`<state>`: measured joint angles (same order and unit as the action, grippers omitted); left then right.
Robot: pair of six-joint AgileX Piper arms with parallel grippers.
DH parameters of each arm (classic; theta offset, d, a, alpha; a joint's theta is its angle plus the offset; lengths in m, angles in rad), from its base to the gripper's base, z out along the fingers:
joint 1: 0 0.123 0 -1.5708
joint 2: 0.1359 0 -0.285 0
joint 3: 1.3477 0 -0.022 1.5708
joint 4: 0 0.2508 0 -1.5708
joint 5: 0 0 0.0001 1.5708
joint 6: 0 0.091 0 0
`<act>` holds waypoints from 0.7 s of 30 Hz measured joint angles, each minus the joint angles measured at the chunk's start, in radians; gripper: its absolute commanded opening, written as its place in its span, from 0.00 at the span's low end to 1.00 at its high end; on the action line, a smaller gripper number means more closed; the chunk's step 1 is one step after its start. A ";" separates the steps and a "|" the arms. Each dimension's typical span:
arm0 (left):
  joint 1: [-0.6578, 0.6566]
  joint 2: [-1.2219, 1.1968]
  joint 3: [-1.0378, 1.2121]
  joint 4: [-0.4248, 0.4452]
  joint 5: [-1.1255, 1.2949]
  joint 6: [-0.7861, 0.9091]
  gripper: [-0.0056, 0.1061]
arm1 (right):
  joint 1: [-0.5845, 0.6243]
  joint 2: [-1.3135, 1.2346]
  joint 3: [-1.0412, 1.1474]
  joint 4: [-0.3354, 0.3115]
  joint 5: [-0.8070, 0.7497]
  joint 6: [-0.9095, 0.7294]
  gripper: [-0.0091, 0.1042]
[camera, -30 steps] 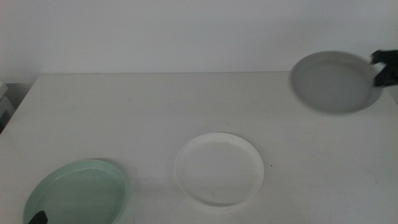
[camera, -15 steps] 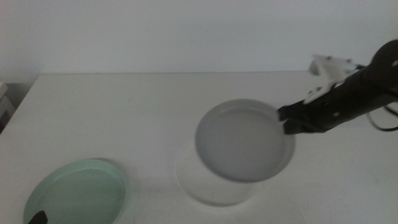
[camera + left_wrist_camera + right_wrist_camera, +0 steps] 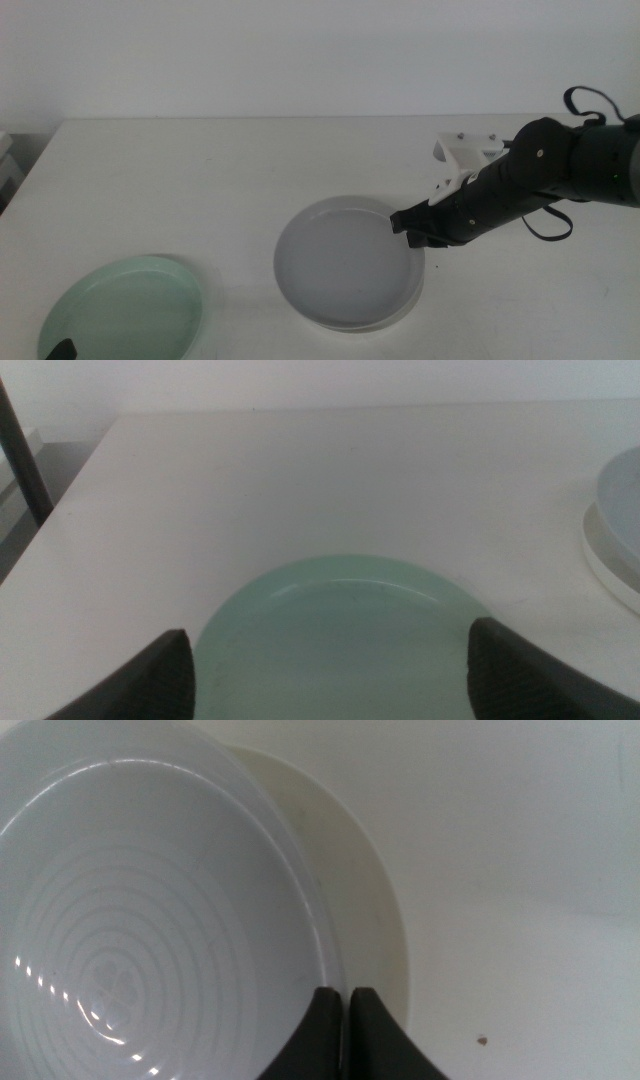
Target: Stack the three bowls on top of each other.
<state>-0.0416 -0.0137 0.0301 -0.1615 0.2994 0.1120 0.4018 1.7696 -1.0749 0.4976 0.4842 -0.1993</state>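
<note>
My right end effector (image 3: 412, 226) pinching the shallow round grey bowl's (image 3: 342, 262) rim above the white bowl (image 3: 385, 935) near the counter's (image 3: 200, 170) front edge, left end effector (image 3: 330, 660) spread wide around the pale mint green bowl (image 3: 125, 308), front-left corner.

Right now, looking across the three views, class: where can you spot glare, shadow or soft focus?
Right wrist view: small bright glints on the grey bowl, whose moulded rings look sharp, with the right gripper shut on its rim. Middle view: soft and washed out, with only faint shadow beside the mint green bowl. Left wrist view: the left gripper is a dark blur and the bowl looks hazy.
</note>
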 measured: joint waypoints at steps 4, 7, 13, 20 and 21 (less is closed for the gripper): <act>0.000 0.000 0.000 0.000 0.000 0.000 0.96 | 0.000 0.023 0.001 -0.002 -0.017 0.000 0.09; 0.000 0.000 0.000 0.000 0.000 0.000 0.96 | 0.000 0.031 0.001 -0.003 -0.042 0.006 0.15; 0.000 0.000 0.000 0.000 0.000 0.000 0.96 | 0.000 0.035 0.001 -0.003 -0.054 0.008 0.34; 0.000 0.000 0.000 0.000 0.000 0.000 0.96 | 0.000 -0.035 -0.018 -0.024 -0.004 0.009 0.51; 0.000 0.000 0.000 0.000 0.000 0.000 0.96 | 0.000 -0.054 -0.025 -0.035 0.006 0.009 0.51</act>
<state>-0.0416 -0.0137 0.0301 -0.1615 0.2994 0.1120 0.4018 1.7154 -1.1002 0.4631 0.4900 -0.1903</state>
